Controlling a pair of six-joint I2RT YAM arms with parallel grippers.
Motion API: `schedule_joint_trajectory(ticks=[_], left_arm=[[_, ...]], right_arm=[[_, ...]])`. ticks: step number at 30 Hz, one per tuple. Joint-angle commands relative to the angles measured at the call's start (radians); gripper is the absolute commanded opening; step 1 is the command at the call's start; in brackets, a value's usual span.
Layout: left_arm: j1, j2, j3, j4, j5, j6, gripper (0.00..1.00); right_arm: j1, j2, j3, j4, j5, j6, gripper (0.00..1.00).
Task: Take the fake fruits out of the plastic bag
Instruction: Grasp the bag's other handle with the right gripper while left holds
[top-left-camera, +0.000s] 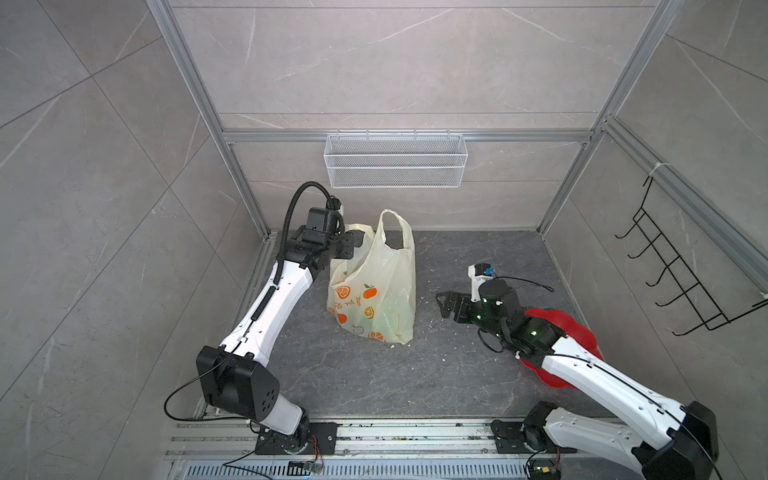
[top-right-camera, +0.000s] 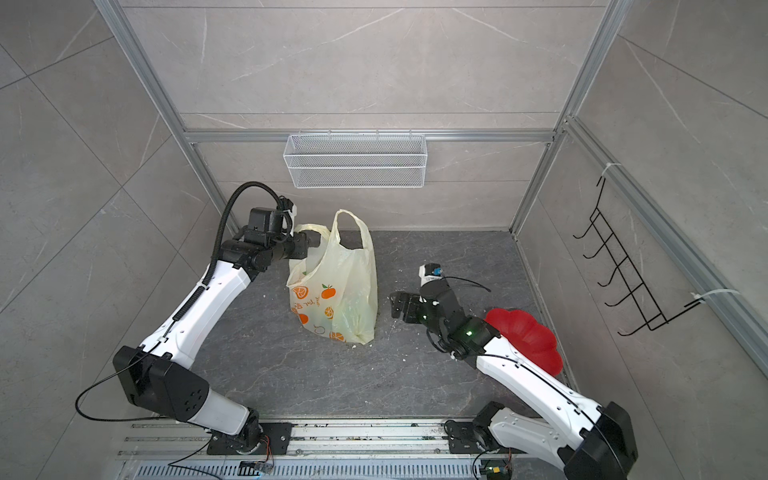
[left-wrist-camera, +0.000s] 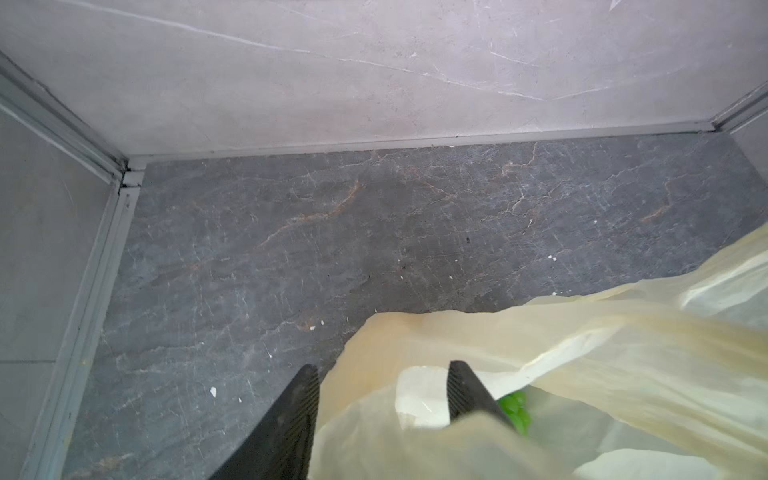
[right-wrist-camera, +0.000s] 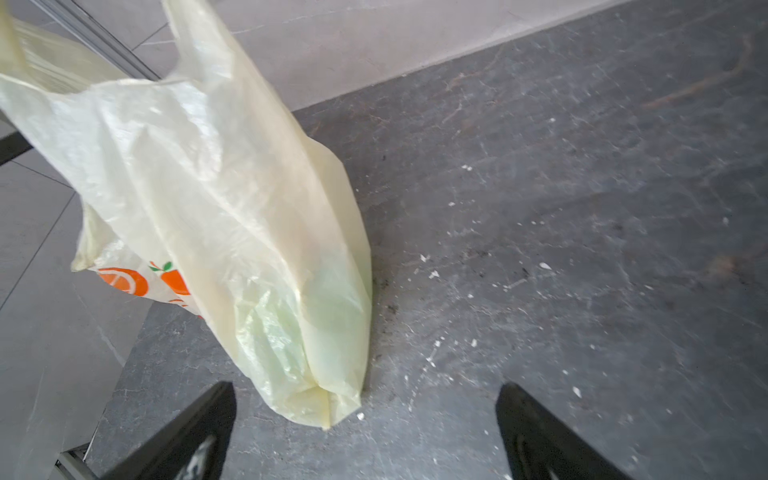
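The plastic bag (top-left-camera: 374, 286) (top-right-camera: 336, 286) stands upright on the dark floor, pale yellow with orange prints, one loop handle sticking up. My left gripper (top-left-camera: 358, 241) (top-right-camera: 316, 242) is at the bag's other handle, near the top. In the left wrist view the gripper (left-wrist-camera: 382, 370) has its jaws half apart; one finger (left-wrist-camera: 303, 390) is outside the bag (left-wrist-camera: 582, 353) and the other inside, with film loose between them. A green grape bunch (left-wrist-camera: 517, 409) shows inside; the other fake fruits are hidden. My right gripper (top-left-camera: 442, 305) (right-wrist-camera: 365, 399) is open, low beside the bag's base (right-wrist-camera: 328, 399).
A red flower-shaped plate (top-left-camera: 577, 332) (top-right-camera: 528, 340) lies under my right arm at the right. A white wire basket (top-left-camera: 395, 160) hangs on the back wall, and a black hook rack (top-left-camera: 685, 270) on the right wall. White crumbs dot the floor.
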Motion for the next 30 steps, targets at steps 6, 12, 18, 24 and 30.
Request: schedule_joint_trajectory(ticks=[6, 12, 18, 24, 30], left_arm=[[-0.002, -0.081, -0.103, 0.114, 0.155, -0.257, 0.0], [-0.015, -0.226, -0.241, 0.139, 0.142, -0.403, 0.0], [-0.051, -0.348, -0.337, 0.158, 0.101, -0.477, 0.0], [-0.054, -0.402, -0.388, 0.152, 0.086, -0.49, 0.0], [-0.054, -0.434, -0.413, 0.151, 0.067, -0.508, 0.0]], right_arm=[[0.163, 0.267, 0.386, -0.09, 0.257, -0.058, 1.0], [0.235, 0.44, 0.628, -0.158, 0.35, -0.066, 1.0], [0.293, 0.544, 0.772, -0.148, 0.35, -0.092, 1.0], [0.314, 0.626, 0.898, -0.199, 0.381, -0.106, 0.98], [0.314, 0.72, 0.98, -0.245, 0.467, -0.12, 0.92]])
